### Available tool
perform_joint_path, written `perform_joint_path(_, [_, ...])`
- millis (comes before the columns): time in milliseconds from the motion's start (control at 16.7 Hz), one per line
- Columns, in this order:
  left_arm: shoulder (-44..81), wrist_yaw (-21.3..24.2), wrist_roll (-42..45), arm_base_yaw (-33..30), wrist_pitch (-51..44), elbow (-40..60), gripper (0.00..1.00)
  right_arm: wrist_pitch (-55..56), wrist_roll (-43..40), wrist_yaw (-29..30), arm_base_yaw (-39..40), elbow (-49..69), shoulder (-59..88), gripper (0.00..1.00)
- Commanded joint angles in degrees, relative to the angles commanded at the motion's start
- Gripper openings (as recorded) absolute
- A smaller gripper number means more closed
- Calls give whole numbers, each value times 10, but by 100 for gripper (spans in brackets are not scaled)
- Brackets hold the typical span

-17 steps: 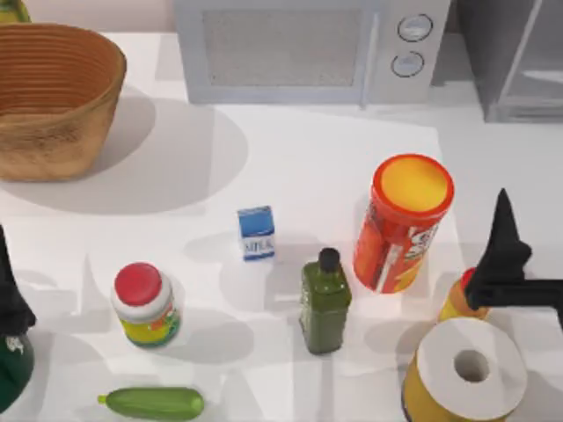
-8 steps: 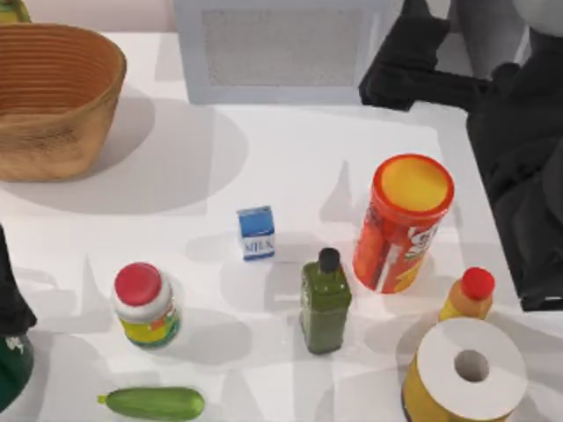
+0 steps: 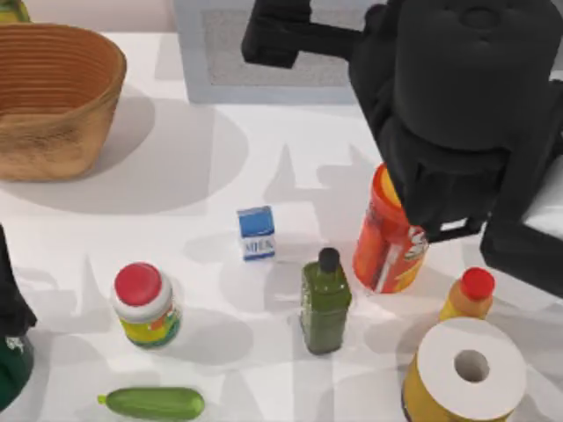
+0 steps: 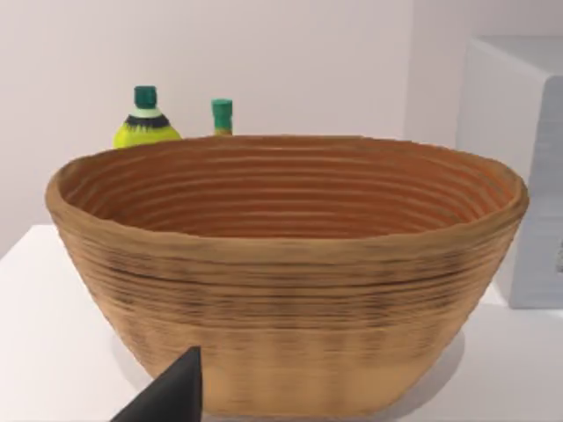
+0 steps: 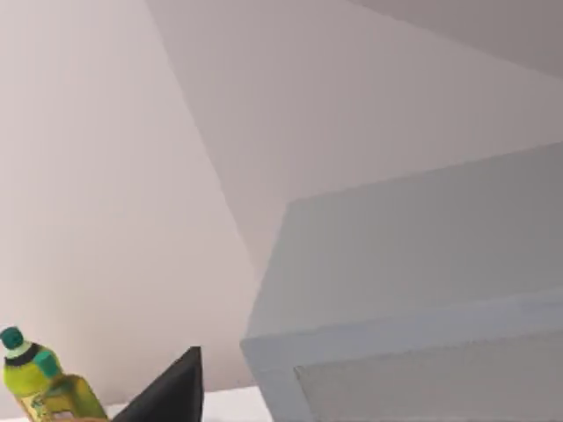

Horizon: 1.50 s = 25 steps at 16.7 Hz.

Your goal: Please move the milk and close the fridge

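White table (image 3: 290, 158) under a pale wall, crowded with groceries. Found the milk (image 3: 256, 233) upright near the middle of the table, blue top up, lettering on its white front, apart from everything else and free of both grippers. Noted a green bottle (image 3: 325, 303) just right of it and nearer the front edge, and an orange chip can (image 3: 387, 242) farther right, partly covered by the right arm. Saw a red-capped jar (image 3: 145, 303) to the milk's left front, with a cucumber (image 3: 151, 403) lying flat near the front edge. Spotted a small red-capped orange bottle (image 3: 471, 297) and a paper roll (image 3: 466, 369) at the right front. Placed a woven basket (image 3: 53, 97) at the back left, beside the microwave (image 3: 211, 61). Caught the right gripper (image 3: 264, 40) raised high over the microwave, reaching toward the table's left, well apart from the milk; could not tell whether open or closed. Marked the left gripper (image 3: 10, 303) parked at the left edge, facing the basket in its wrist view; grip likewise impossible to tell.
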Motion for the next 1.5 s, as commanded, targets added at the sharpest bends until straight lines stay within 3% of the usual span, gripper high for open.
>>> perform_joint_path(780, [0, 0, 0, 0, 0, 0, 100, -284, 114, -153, -8, 138, 320, 100])
perform_joint_path(1500, [0, 0, 0, 0, 0, 0, 100, -299, 118, -169, -16, 174, 369, 100])
